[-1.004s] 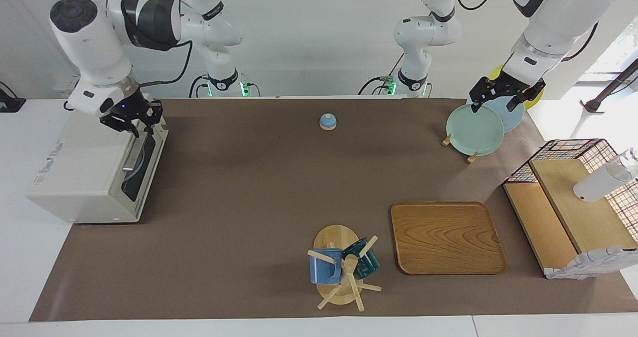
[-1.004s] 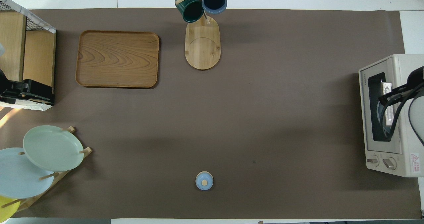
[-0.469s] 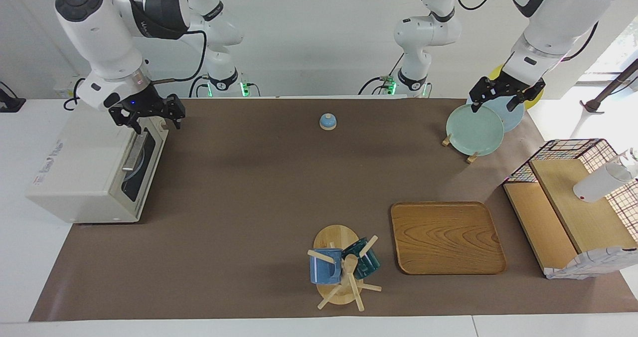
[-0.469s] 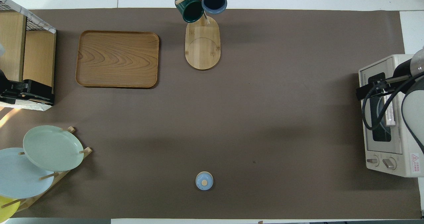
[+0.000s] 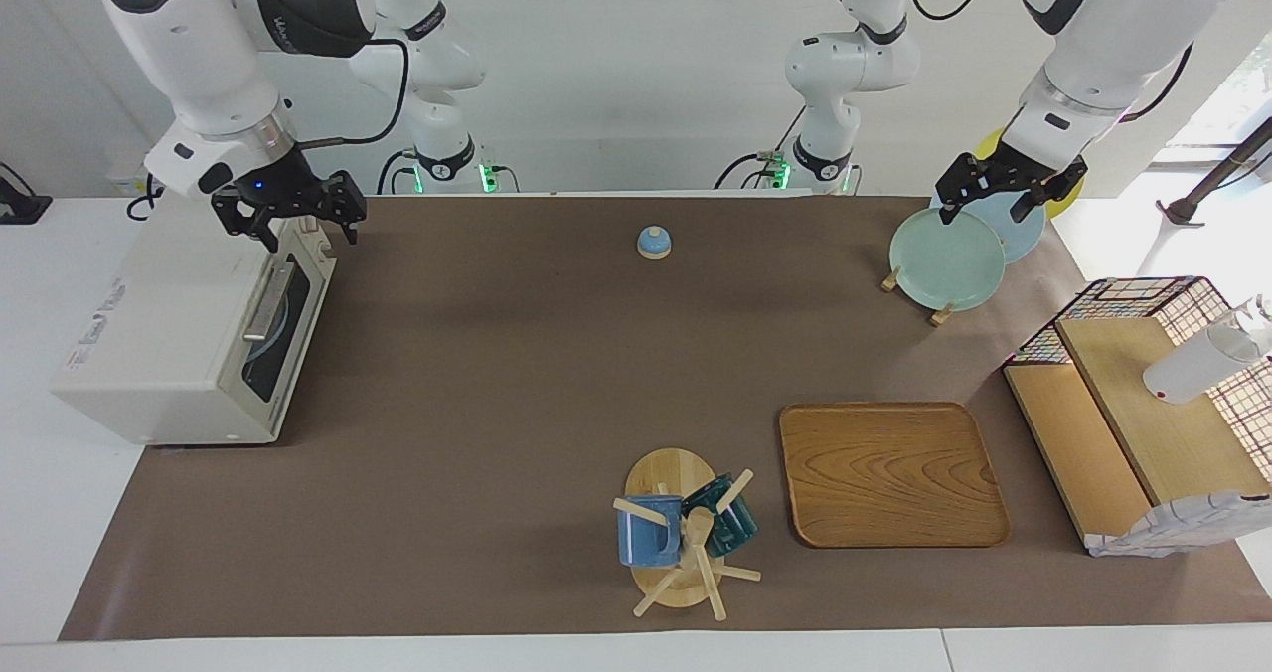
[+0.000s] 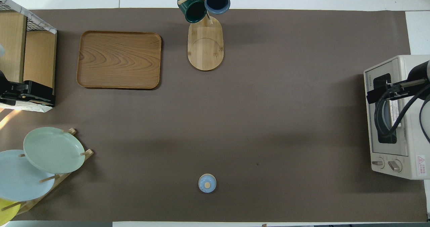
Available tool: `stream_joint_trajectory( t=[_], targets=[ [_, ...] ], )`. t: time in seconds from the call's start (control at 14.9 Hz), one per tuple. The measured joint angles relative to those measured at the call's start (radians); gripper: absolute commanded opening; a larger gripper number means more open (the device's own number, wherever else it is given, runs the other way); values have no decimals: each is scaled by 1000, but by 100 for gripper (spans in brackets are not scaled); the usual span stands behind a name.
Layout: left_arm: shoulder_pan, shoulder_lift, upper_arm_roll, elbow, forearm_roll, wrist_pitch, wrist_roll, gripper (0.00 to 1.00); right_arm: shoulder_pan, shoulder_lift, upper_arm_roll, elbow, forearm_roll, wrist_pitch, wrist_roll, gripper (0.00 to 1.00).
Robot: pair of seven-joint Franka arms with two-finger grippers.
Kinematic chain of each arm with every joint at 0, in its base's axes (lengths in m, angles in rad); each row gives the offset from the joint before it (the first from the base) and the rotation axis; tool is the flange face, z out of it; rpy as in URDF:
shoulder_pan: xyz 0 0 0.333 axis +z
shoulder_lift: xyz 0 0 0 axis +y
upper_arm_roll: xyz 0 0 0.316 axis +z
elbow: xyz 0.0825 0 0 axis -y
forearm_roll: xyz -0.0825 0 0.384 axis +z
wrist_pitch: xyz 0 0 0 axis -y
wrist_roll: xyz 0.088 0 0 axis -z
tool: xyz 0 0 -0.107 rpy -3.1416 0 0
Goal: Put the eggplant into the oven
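The cream-white oven (image 5: 169, 344) stands at the right arm's end of the table, with its dark glass door (image 5: 266, 349) closed and the metal bar handle (image 5: 264, 304) free. No eggplant is in view. My right gripper (image 5: 298, 230) hangs open and holds nothing, a little above the oven's top front edge near the middle of that edge. In the overhead view the right gripper (image 6: 379, 93) covers part of the oven (image 6: 411, 62) door. My left gripper (image 5: 982, 211) waits open and holds nothing beside the plates in the rack.
A wooden rack holds a green plate (image 5: 944, 257), a blue one and a yellow one. A small blue lidded knob (image 5: 653, 243) sits near the robots. A wooden tray (image 5: 891, 473), a mug tree (image 5: 681, 538) and a wire-and-wood shelf (image 5: 1133, 423) stand farther out.
The right gripper let go of the oven's door handle, opened wide and rose above the oven's top edge. The left arm has not moved.
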Motion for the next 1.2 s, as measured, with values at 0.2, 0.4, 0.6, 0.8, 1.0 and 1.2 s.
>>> stream_joint_trajectory(
  t=[0.2,0.4,0.6,0.8,1.0,1.2],
  targets=[
    [0,0,0,0,0,0,0,100,2,-2,-34,0,0,0,0,100],
    [0,0,0,0,0,0,0,100,2,-7,-61,0,0,0,0,100],
    [0,0,0,0,0,0,0,100,3,-26,-64,1,0,1,0,100],
    [0,0,0,0,0,0,0,100,7,-35,-63,-1,0,1,0,100],
    [0,0,0,0,0,0,0,100,8,-34,-63,-7,0,1,1,100],
    [0,0,0,0,0,0,0,100,10,-34,-63,-11,0,1,1,100]
  ],
)
